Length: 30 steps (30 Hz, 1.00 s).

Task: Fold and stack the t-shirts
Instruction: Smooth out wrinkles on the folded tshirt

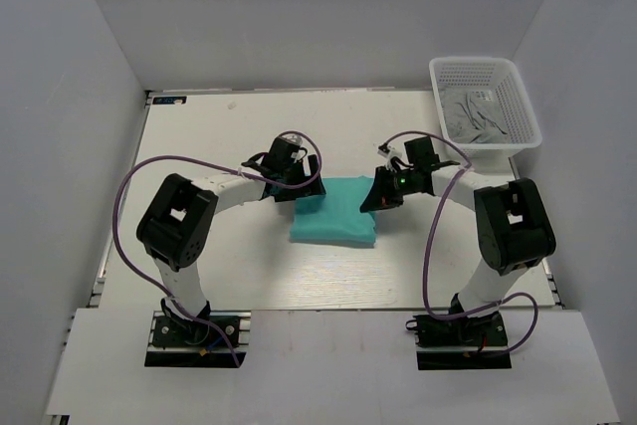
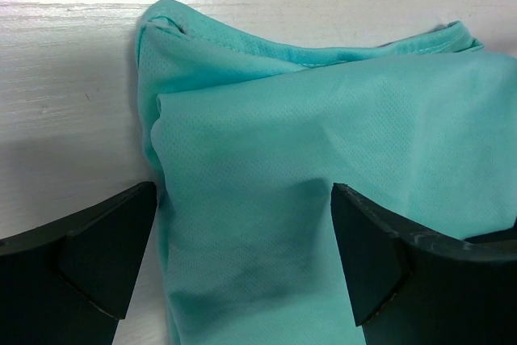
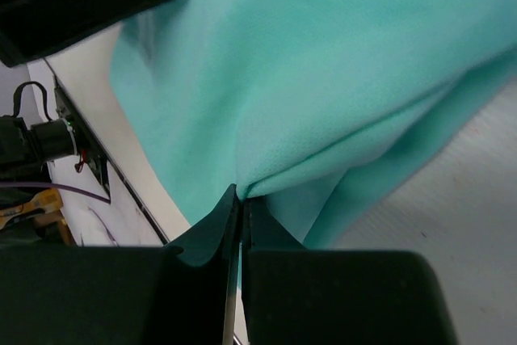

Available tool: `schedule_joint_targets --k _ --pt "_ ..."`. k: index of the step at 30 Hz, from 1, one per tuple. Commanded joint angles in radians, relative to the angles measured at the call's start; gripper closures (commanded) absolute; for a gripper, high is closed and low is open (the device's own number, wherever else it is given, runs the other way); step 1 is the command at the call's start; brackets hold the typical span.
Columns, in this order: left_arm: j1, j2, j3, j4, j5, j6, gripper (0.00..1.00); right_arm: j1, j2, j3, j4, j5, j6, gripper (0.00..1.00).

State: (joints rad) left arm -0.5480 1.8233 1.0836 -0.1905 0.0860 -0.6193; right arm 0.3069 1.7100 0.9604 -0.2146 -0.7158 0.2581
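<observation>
Right end effector (image 3: 239,204) pinched tight on raised fold of teal t-shirt (image 1: 333,214), cloth drawn up into ridge at fingertips. Left end effector (image 2: 242,191) spread wide over t-shirt's far left corner, one finger above table (image 1: 199,136), other above cloth, nothing gripped. T-shirt lies as folded rectangle mid-table. White mesh basket (image 1: 520,97) at far right corner, grey cloth (image 1: 478,116) inside.
</observation>
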Motion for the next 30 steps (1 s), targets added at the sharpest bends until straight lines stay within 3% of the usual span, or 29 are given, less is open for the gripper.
schedule_joint_targets --k 1,6,16,22,24,25,30 --pt "0.003 -0.002 -0.044 -0.101 -0.015 -0.003 0.00 -0.032 0.006 -0.045 0.029 -0.022 -0.010 1.00" --pt "0.003 -0.022 -0.044 -0.122 -0.035 -0.003 0.00 -0.074 0.080 -0.069 0.076 -0.080 -0.011 1.00" --pt "0.003 -0.042 -0.044 -0.141 -0.063 -0.003 0.00 -0.091 0.175 -0.042 0.049 -0.013 -0.020 1.00" --pt "0.003 -0.082 -0.065 -0.141 -0.054 0.032 0.00 -0.091 0.036 -0.022 -0.012 0.039 -0.034 0.75" --pt "-0.006 -0.082 -0.065 -0.154 -0.054 0.043 0.00 -0.091 -0.012 -0.017 -0.044 0.041 -0.042 0.46" --pt "-0.006 -0.091 -0.065 -0.155 -0.054 0.053 0.00 -0.089 -0.057 -0.012 -0.055 0.050 -0.048 0.10" --pt "-0.036 -0.102 -0.056 -0.199 -0.075 0.053 0.00 -0.091 -0.151 -0.018 -0.109 0.096 -0.039 0.10"
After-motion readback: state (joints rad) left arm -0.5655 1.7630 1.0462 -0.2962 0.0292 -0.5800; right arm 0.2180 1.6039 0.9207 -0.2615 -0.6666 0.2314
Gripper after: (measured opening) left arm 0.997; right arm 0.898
